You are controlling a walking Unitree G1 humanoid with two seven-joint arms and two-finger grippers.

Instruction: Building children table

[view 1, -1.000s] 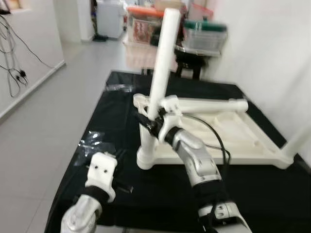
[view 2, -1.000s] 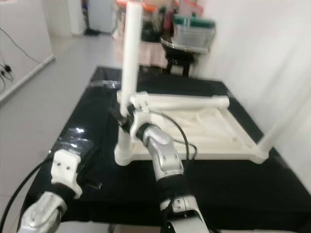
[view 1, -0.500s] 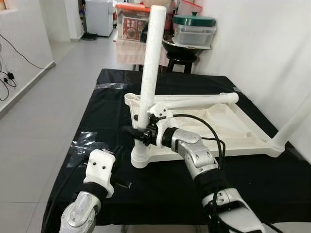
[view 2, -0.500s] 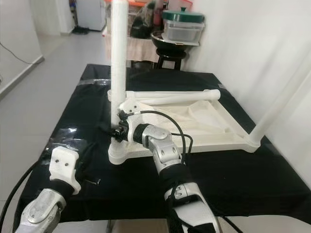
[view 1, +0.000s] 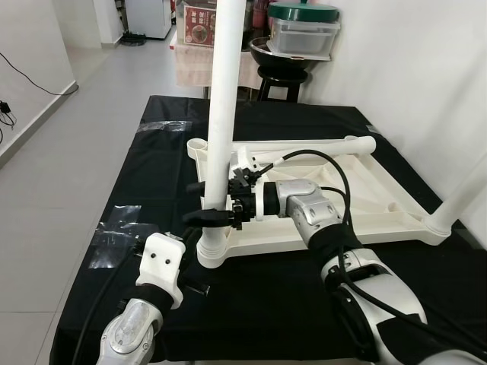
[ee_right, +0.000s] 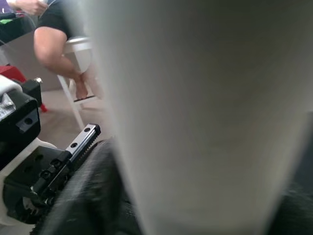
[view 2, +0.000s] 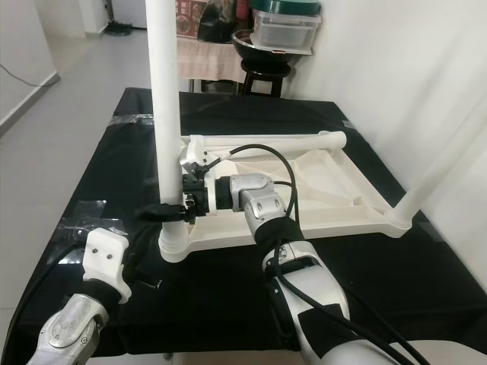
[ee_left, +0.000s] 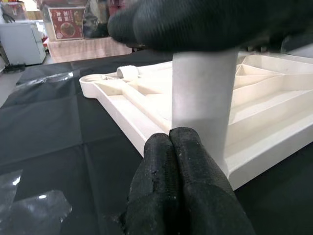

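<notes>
Head views: I see my right gripper [view 1: 207, 215] clamped round the tall white plastic table leg [view 1: 221, 122], which stands upright in the near-left corner socket of the upturned white plastic tabletop [view 1: 365, 199] on the black cloth-covered table [view 1: 152, 156]. Left wrist view: my left gripper [ee_left: 178, 147] is pinched closed on nothing, just short of the leg's base. Right wrist view: the leg sits blurred and close, its long axis vertical.

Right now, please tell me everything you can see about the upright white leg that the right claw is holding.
The upright white leg is a plain round tube, smooth and matte like plastic. It stands nearly vertical in the near-left corner socket of the upside-down white tabletop on the black cloth. The right claw is shut around its lower part, just above the socket. The left claw, shut, hovers close to its base.
</notes>
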